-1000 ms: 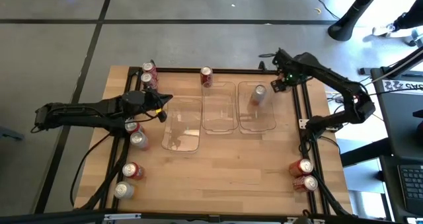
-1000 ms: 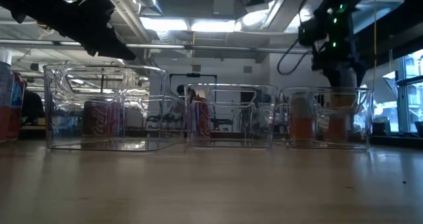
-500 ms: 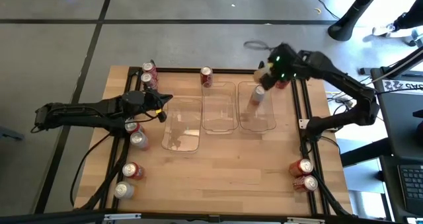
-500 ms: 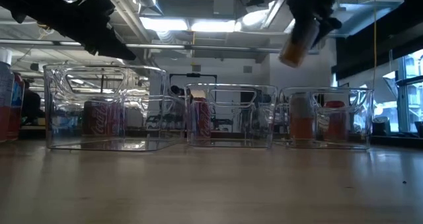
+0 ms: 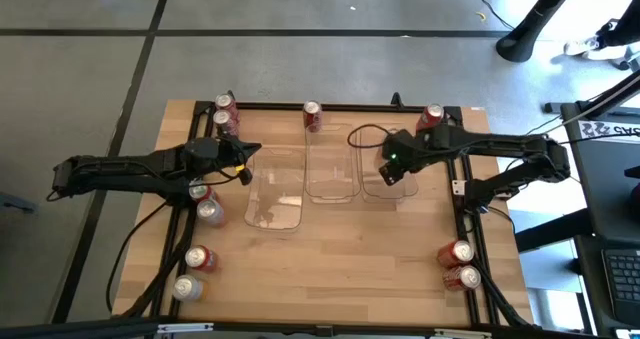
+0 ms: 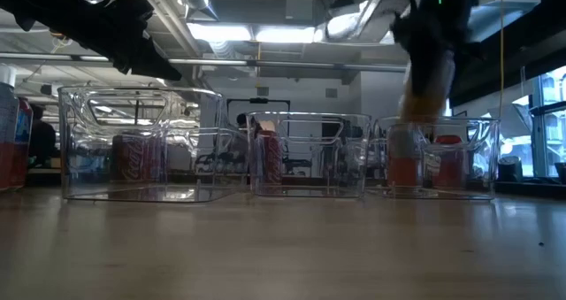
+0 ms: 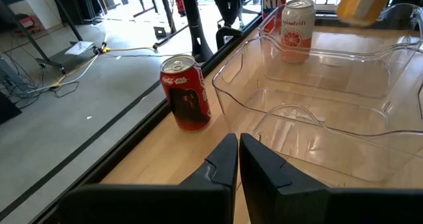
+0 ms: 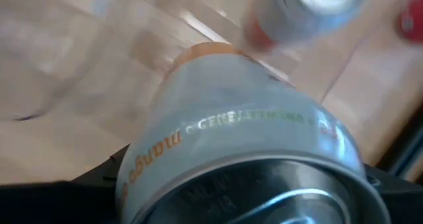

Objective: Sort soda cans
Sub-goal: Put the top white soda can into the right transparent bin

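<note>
My right gripper [image 5: 393, 160] hangs over the right clear tray [image 5: 404, 187], shut on a gold can [image 6: 424, 80] that fills the right wrist view [image 8: 244, 138]. A white and red-orange can [image 6: 402, 163] stands on its base in that tray, below the held one [image 8: 317, 4]. My left gripper [image 7: 238, 154] waits shut at the left tray's [image 5: 275, 189] left edge, near a red can [image 7: 187, 92]. Red cans stand along the table's left side [image 5: 210, 213], at the far edge [image 5: 313, 116] and at the near right [image 5: 457, 252]. My right gripper pinches the gold can by its body [image 8: 198, 98] between the two fingers, whose dark tips show on either side of it. The can is lifted clear above the right tray and stands about upright in the low view. The can hides the pads themselves.
A middle clear tray [image 5: 333, 164] sits between the other two. One red can [image 5: 432, 117] stands at the far right corner by the black frame rail [image 5: 462, 159]. Bare wood [image 5: 340, 264] lies toward the near edge.
My right gripper has lifted the gold can from the far right corner, swung it up and toward the left, then brought it toward the near edge and down over the right tray. The can was tilted half a second ago and now hangs about upright.
</note>
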Robot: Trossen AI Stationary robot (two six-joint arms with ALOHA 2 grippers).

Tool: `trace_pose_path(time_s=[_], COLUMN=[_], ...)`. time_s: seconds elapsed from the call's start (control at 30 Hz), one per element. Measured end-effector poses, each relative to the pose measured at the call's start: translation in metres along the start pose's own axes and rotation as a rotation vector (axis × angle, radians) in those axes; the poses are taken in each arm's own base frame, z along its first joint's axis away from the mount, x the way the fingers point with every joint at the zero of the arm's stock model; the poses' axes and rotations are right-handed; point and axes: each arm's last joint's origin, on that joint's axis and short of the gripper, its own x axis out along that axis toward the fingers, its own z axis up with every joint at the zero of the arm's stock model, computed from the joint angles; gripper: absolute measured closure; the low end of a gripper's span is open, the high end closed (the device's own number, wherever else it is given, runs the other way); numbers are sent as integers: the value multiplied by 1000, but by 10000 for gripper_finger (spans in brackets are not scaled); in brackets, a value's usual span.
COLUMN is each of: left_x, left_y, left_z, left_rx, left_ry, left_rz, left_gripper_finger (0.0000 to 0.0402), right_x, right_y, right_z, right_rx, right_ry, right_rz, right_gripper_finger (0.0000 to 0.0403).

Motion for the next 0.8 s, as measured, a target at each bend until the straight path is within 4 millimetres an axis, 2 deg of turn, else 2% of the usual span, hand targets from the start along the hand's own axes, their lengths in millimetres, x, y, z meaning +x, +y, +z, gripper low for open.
trace_pose_path(time_s=[0.1, 0.27, 0.67, 0.8], left_x=[0, 0, 0, 0], left_y=[0, 0, 0, 0], left_z=[0, 0, 0, 0], left_rx=[-12, -17, -69, -70], left_ry=[0, -2, -5, -5], left_rz=[0, 0, 0, 0], left_gripper_finger=[391, 391, 391, 391], right_x=[22, 46, 76, 88], right_y=[-1, -4, 2, 5], right_z=[-5, 0, 9, 9], right_rx=[27, 65, 68, 57], right_ry=[51, 58, 72, 103], right_rz=[-60, -101, -188, -219], right_gripper_finger=[121, 121, 121, 100])
